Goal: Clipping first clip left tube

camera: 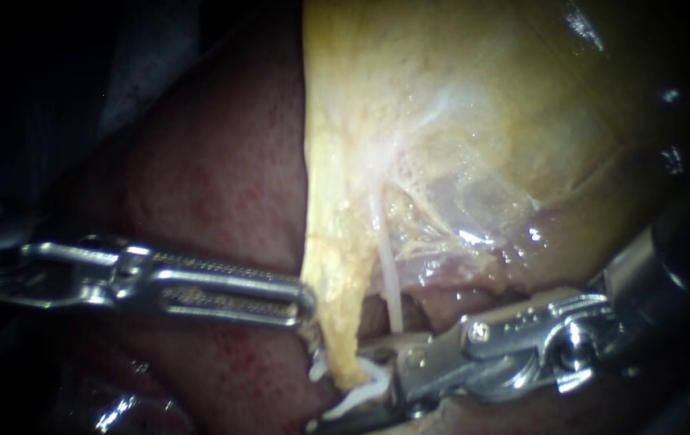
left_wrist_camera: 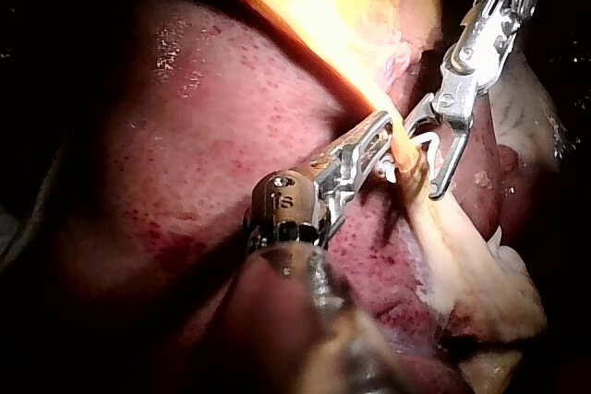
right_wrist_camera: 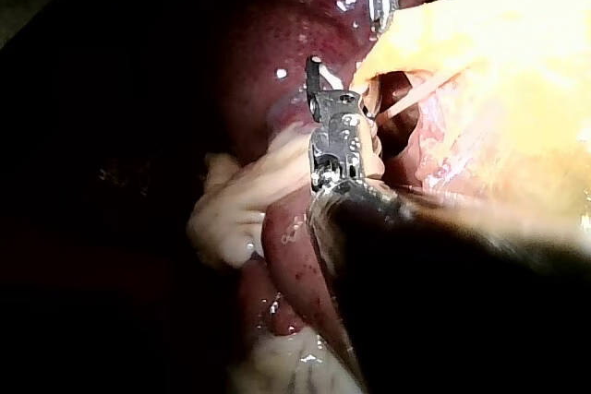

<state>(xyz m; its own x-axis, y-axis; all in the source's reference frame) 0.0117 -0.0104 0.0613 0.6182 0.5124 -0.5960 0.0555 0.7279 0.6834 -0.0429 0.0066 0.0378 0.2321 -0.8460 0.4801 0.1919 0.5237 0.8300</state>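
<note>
The left instrument [camera: 301,302] enters horizontally, its jaws closed on the edge of the near-vertical left tube [camera: 337,266]; just right of it, the right instrument [camera: 351,385] grips an open white clip [camera: 361,395] between its jaws, set astride the tube's lower end, crosswise to its long axis.

Endoscope's parked right up close, facing the yellow gallbladder [camera: 458,105] with the liver [camera: 216,185] to its left. The left wrist cam rides behind the left instrument [left_wrist_camera: 383,131], looking down its shaft, also pretty near. Right wrist cam does the same along the right instrument [right_wrist_camera: 337,89]. All three catch the same patch, where both tips meet at the white clip [camera: 361,388].
</note>
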